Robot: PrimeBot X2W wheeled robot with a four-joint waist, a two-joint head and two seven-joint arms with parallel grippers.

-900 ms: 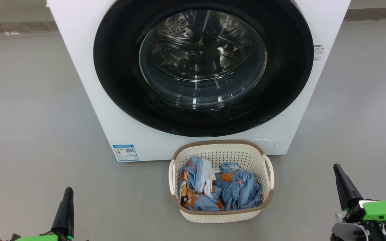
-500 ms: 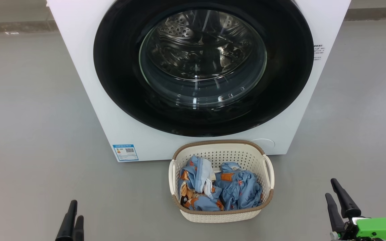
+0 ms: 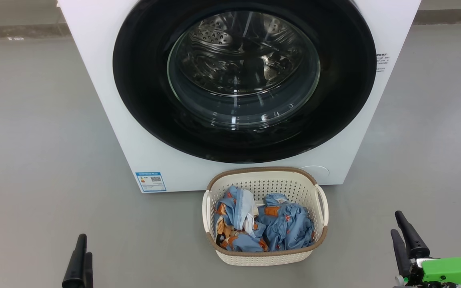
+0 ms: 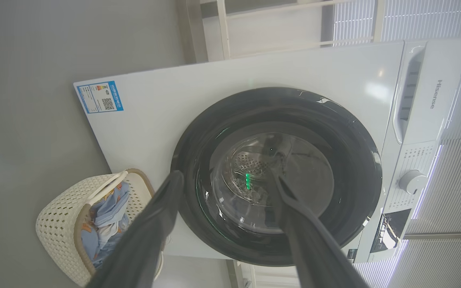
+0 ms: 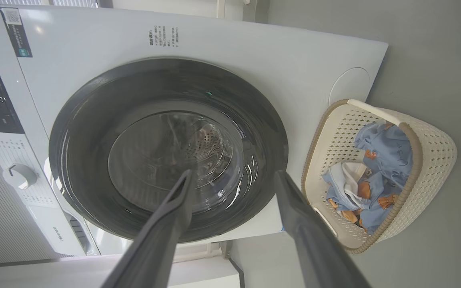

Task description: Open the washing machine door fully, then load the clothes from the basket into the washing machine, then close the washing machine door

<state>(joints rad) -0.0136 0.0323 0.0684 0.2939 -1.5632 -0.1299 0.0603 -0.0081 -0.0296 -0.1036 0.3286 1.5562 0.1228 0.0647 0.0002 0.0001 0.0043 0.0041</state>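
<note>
The washing machine door (image 3: 244, 76) is shut at the upper middle of the head view, and both claws are wide and empty.

The left claw (image 3: 85, 246) at the lower left and the right claw (image 3: 396, 223) at the lower right each stand with fingers spread and nothing between them, well apart from everything. Between them, at lower centre, the basket (image 3: 264, 258) sits on the floor (image 3: 34, 160) just in front of the washing machine (image 3: 106, 100), with the clothes (image 3: 282, 228) heaped inside. The door's black rim lies flush to the white front, so opening it looks to be the step in hand. I cannot tell where the rim offers a grip. A fingertip likely has to hook behind the edge opposite the hinge, pull along the door's arc and carry it fully wide. The arm should come in beside the basket, not over it.
</note>
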